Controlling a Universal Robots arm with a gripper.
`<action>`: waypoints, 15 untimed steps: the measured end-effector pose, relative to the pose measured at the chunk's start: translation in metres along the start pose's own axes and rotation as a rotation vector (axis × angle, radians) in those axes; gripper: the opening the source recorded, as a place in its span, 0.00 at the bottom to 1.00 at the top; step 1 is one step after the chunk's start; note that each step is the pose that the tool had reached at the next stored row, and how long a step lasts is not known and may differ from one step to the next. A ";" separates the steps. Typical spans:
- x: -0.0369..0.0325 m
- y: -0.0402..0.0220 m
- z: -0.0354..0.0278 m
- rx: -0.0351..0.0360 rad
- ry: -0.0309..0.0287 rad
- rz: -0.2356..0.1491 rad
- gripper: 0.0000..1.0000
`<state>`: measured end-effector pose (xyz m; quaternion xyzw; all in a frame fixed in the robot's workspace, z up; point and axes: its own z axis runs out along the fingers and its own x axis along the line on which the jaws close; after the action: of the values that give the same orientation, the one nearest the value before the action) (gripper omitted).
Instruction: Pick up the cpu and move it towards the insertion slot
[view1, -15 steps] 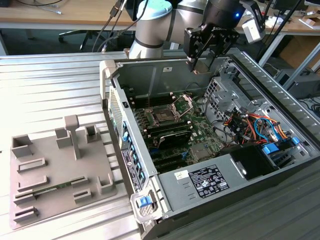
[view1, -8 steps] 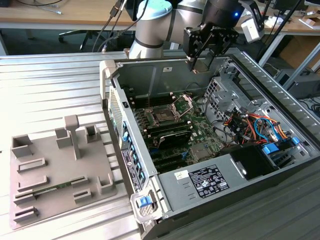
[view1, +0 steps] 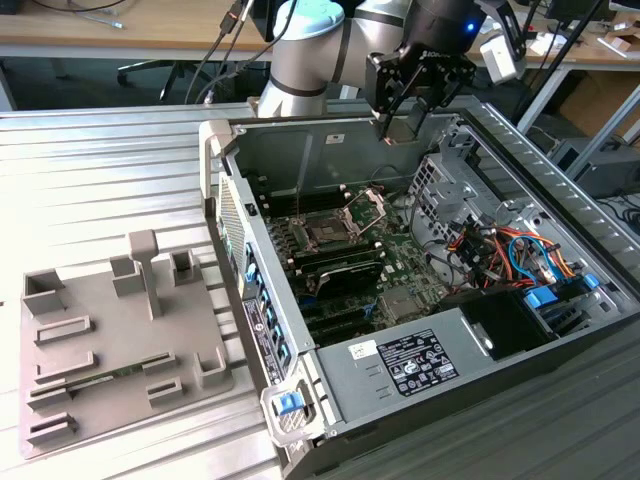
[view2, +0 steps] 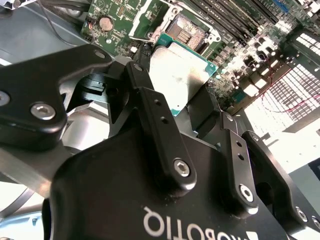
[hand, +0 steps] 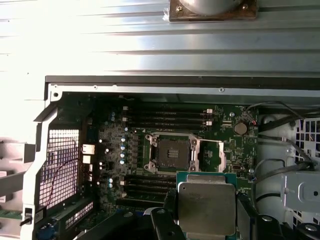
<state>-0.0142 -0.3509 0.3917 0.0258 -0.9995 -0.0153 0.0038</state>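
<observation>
One cpu (hand: 206, 208) sits clenched between the gripper (view2: 186, 102) fingers, hanging above the motherboard (hand: 125, 150) near the computer case's rear wall. Keeping it level and square over the open insertion slot (hand: 167, 154) should matter most.

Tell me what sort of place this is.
Probably a robotics lab bench set up for computer assembly. An open computer case lies on a ribbed metal table, a grey fixture tray sits beside it, and wooden desks with cables stand behind. The gripper holds the cpu above the motherboard.
</observation>
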 end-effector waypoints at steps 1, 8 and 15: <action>0.0000 0.0002 0.0000 -0.0001 0.0000 0.000 0.55; -0.0002 0.0034 0.0025 0.0000 0.0000 0.000 0.55; -0.0002 0.0033 0.0067 -0.0001 0.0000 0.000 0.55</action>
<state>-0.0142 -0.3474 0.3852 0.0258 -0.9995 -0.0154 0.0038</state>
